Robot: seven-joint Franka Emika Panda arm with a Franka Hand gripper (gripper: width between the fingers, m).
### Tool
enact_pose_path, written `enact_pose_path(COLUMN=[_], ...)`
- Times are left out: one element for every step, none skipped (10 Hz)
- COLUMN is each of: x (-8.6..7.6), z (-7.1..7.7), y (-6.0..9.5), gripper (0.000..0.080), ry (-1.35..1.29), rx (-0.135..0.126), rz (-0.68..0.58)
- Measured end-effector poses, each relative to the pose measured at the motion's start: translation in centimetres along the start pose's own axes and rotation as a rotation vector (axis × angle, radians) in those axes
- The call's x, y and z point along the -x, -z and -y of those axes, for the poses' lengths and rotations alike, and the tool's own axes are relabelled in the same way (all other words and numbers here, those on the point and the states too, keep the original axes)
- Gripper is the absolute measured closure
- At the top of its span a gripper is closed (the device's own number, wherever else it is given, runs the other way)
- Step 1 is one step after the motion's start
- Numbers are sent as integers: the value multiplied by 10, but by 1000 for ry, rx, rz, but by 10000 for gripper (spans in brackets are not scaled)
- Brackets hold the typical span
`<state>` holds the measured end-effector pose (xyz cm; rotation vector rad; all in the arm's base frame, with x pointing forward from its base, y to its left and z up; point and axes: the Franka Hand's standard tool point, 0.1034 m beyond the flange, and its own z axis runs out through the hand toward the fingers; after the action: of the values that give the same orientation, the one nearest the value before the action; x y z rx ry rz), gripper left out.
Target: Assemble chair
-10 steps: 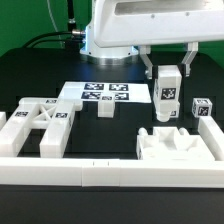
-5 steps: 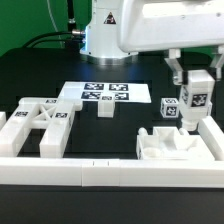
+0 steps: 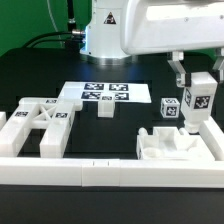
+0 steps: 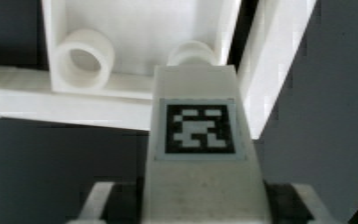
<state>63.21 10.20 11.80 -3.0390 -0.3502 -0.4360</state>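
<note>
- One square post (image 3: 198, 102) is pinched upright between the fingers of my gripper (image 3: 198, 88).
- It hangs beside the slab (image 3: 165, 148), at the exterior view's right; whether they touch, I cannot tell.

The gripper (image 3: 199, 84) and the post (image 3: 199, 108) it holds have moved toward the exterior view's right. A second ago they were in line with the middle of the slab (image 3: 160, 150). Now they are near its right end, and a tiny bit lower. A small block (image 3: 168, 111) that the post hid before now shows. Another block farther right is now hidden behind the post.
</note>
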Motion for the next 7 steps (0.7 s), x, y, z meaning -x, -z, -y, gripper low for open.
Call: enact_pose_path(x=[-5,-10,-16,-20,-18,-19,-13], z=[1,0,1,0,0,-1,-3], y=[-6,-11,-14,-13,-15,-16,-20], gripper=[512,512,512,512,512,512,512], ry=[27,36,37,35,35,36,40], rx=[-2,-4,-10,-2,-2,2,4], rz=[1,5,26,-22,-19,-43,-39])
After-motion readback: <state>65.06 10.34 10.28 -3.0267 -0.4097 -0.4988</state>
